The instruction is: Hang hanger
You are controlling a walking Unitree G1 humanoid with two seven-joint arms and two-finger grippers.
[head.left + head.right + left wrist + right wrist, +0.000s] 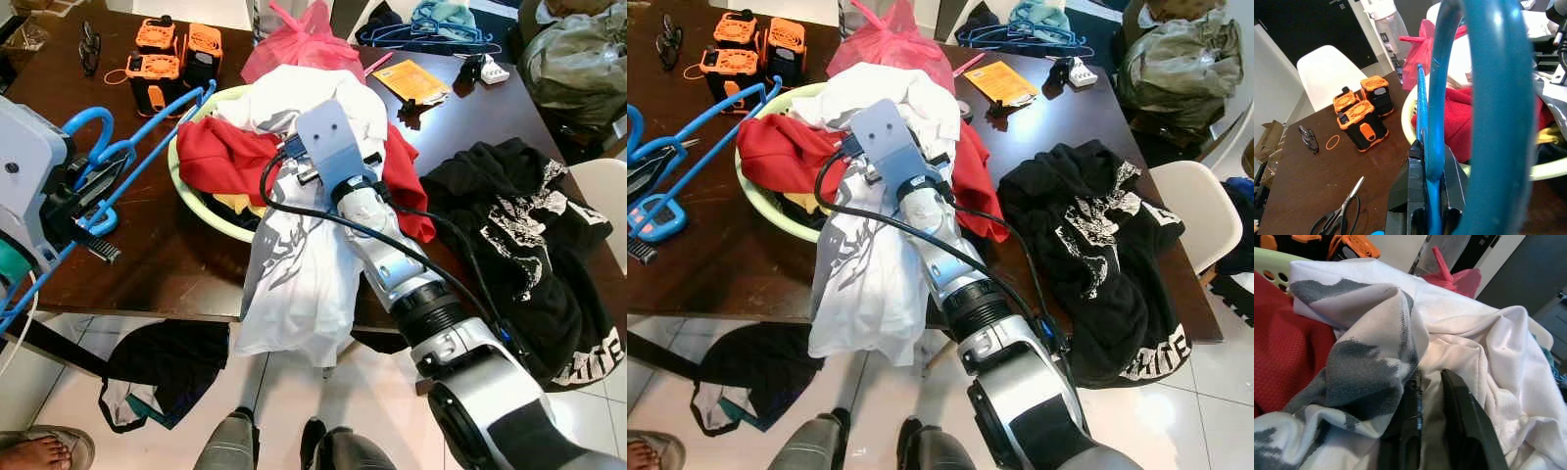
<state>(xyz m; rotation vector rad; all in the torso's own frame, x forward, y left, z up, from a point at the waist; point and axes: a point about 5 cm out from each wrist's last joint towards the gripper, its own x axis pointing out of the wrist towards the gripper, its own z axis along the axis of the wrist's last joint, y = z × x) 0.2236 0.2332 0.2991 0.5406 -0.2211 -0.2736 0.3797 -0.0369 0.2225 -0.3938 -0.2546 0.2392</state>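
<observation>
My left gripper is shut on a blue plastic hanger, holding it above the left end of the dark wooden table; the hook curves close before the left wrist camera. My right arm reaches over the table's near edge into a pale green laundry basket. My right gripper is shut on a fold of a white shirt with grey print. The shirt drapes from the basket down over the table edge. A red garment lies in the basket beneath it.
A black printed T-shirt lies on the table's right side. Orange battery packs, a pink bag, glasses and scissors sit further back. White chair at right; dark clothing and a person's foot on the floor.
</observation>
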